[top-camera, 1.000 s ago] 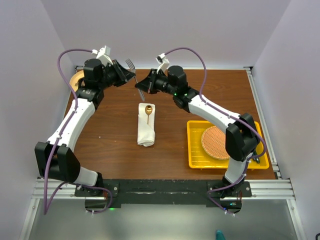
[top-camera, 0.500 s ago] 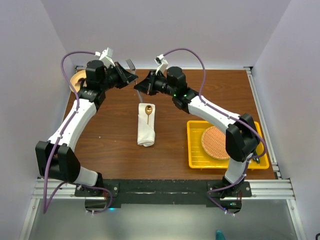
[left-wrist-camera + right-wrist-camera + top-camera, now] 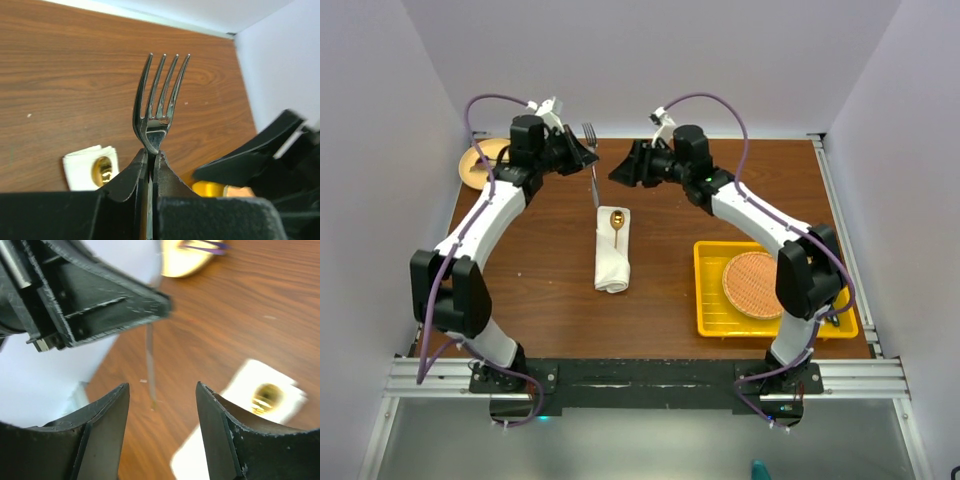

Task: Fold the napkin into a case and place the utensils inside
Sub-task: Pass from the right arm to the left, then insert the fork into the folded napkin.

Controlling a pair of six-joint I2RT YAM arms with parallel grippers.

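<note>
The cream napkin (image 3: 612,258) lies folded as a narrow case mid-table, with a gold spoon (image 3: 616,219) whose bowl sticks out of its far end. My left gripper (image 3: 588,157) is shut on a shiny fork (image 3: 160,100) at its neck, tines up, the handle (image 3: 149,360) hanging down above the wood just beyond the case. My right gripper (image 3: 162,390) stands open a little to the right of the fork, its fingers apart from the handle and holding nothing. In the left wrist view the napkin (image 3: 80,167) and the spoon bowl (image 3: 102,170) show below the fork.
A yellow tray (image 3: 715,310) holding a round woven orange mat (image 3: 755,285) sits at the right front. A tan plate (image 3: 475,165) sits at the far left corner. Walls close in on the back and sides.
My right gripper has opened, let go of the fork and drawn back to the right. The left gripper has closed on the fork and now holds it alone, shifted slightly right.
</note>
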